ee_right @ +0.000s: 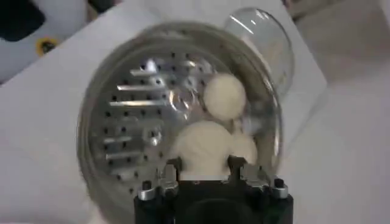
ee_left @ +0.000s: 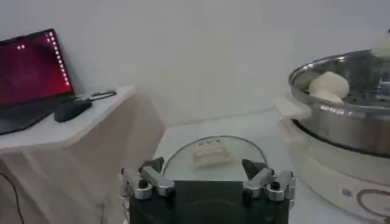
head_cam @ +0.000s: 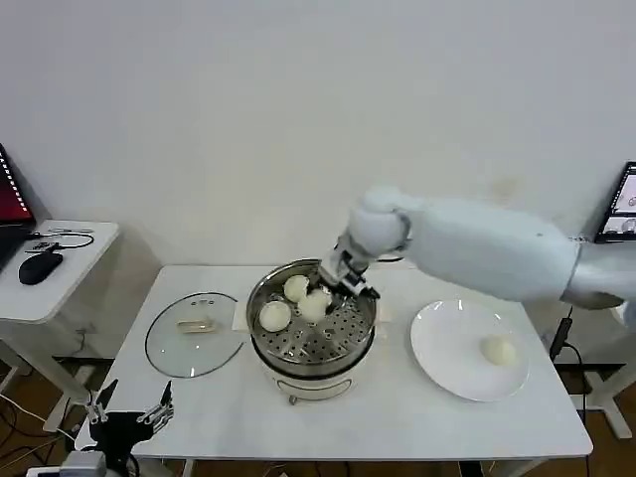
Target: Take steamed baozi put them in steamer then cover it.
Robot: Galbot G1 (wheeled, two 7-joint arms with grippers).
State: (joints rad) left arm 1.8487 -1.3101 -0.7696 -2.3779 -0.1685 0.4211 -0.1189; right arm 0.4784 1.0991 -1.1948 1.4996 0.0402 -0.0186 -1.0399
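The steamer stands mid-table on its white base, with its perforated tray showing. Two baozi lie in it. My right gripper hangs over the tray and is shut on a third baozi, which sits low against the other buns. One more baozi rests on the white plate to the right. The glass cover lies flat on the table left of the steamer. My left gripper is open, parked at the table's front left corner.
A small side table at the far left carries a laptop, a black mouse and cables. A screen edge shows at the far right. A white wall stands behind the table.
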